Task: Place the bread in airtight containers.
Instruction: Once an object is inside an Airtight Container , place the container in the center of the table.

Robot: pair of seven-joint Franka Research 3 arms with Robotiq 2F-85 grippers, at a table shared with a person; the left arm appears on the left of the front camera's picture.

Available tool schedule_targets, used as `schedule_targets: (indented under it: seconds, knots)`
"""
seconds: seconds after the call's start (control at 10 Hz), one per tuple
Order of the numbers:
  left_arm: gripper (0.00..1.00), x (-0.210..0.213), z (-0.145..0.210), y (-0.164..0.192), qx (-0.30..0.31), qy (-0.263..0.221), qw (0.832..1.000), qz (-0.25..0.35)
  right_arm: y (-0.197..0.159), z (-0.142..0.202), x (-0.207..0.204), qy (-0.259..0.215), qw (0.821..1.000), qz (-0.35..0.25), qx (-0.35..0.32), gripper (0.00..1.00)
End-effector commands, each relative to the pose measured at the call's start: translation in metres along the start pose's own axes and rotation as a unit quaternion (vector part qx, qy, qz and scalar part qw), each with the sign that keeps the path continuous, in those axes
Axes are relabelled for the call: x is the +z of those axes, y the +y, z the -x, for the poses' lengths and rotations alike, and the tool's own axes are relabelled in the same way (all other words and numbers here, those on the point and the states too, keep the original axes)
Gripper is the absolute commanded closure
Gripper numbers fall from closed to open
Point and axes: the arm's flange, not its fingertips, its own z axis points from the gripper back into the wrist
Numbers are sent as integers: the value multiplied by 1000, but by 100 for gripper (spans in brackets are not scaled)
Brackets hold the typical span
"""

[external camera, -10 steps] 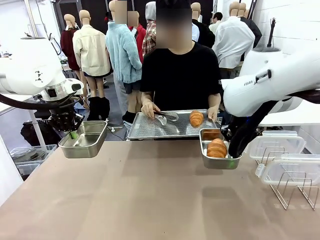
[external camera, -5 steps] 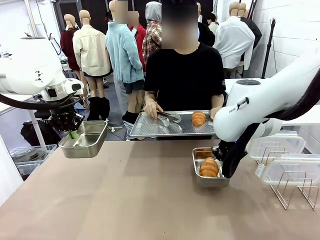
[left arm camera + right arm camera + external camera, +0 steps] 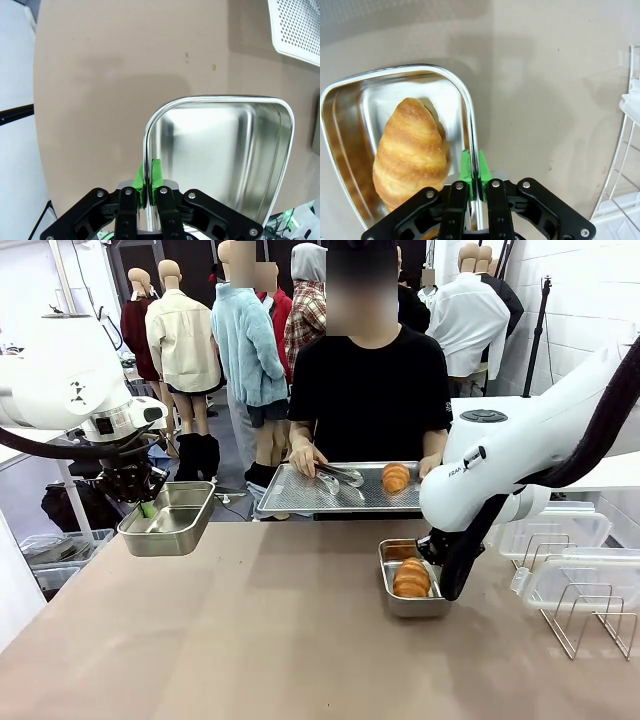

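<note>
Croissant lies lengthwise in the right pan, just this side of the tray, beside the right fingers, which are shut tight on the pan's rim. Left of the tray, the left fingers pinch the empty pan by its rim. The second croissant sits on the tray, nearer the right arm.

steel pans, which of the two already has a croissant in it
The right-hand pan, gripped by the right gripper: a croissant lies inside it. The left-hand pan, in the left gripper, is empty.
</note>
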Motion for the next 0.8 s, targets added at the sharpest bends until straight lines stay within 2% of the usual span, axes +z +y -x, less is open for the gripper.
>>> schedule_targets:
  seconds: [0.0, 0.2, 0.7]
  knots:
    - [100, 2, 0, 2, -7, -11, 1000, 0, 5, -5, 3, -4, 1000, 9, -11, 100]
    - [100, 2, 0, 2, -7, -11, 1000, 0, 5, -4, 4, 3, 1000, 12, -14, 100]
    - [100, 2, 0, 2, -7, -11, 1000, 0, 6, -1, 12, 1, 1000, 19, -25, 3]
